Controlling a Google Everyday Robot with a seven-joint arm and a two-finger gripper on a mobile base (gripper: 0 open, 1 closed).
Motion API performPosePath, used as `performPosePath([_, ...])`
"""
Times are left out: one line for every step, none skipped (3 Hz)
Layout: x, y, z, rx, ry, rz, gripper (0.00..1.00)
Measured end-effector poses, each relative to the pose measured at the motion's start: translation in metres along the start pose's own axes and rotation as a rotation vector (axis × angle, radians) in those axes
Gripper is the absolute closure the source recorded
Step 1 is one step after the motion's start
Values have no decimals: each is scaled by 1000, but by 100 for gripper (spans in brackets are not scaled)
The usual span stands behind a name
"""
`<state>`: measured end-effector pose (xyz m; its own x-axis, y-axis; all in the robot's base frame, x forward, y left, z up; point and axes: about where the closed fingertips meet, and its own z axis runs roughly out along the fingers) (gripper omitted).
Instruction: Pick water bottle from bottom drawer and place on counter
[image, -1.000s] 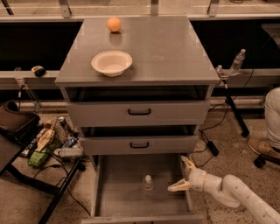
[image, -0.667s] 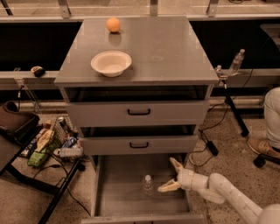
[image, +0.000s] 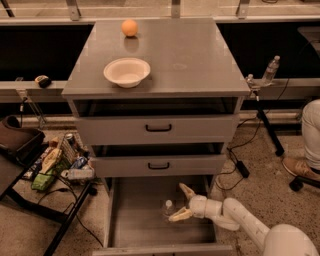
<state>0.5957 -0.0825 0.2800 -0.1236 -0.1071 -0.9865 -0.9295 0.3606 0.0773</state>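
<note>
The water bottle (image: 168, 207) stands upright on the grey floor of the open bottom drawer (image: 140, 220), clear with a white cap. My gripper (image: 183, 202) is inside the drawer just to the bottle's right, its two yellowish fingers (image: 187, 190) spread open toward the bottle, with the lower finger close to it. The white arm comes in from the lower right. The counter (image: 200, 55) is the grey cabinet top above, with a faint ring mark.
A white bowl (image: 127, 71) and an orange ball (image: 129, 27) sit on the counter. Two closed drawers with black handles (image: 158, 128) are above the open one. A smaller clear bottle (image: 270, 70) stands at right. A rack with snack bags (image: 55, 162) stands at left.
My gripper has moved left inside the drawer, from near its right wall to just beside the bottle. The bottle has not moved.
</note>
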Motion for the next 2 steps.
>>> performPosePath([22, 4, 15, -29, 18, -8, 0])
performPosePath([54, 14, 30, -66, 48, -8, 3])
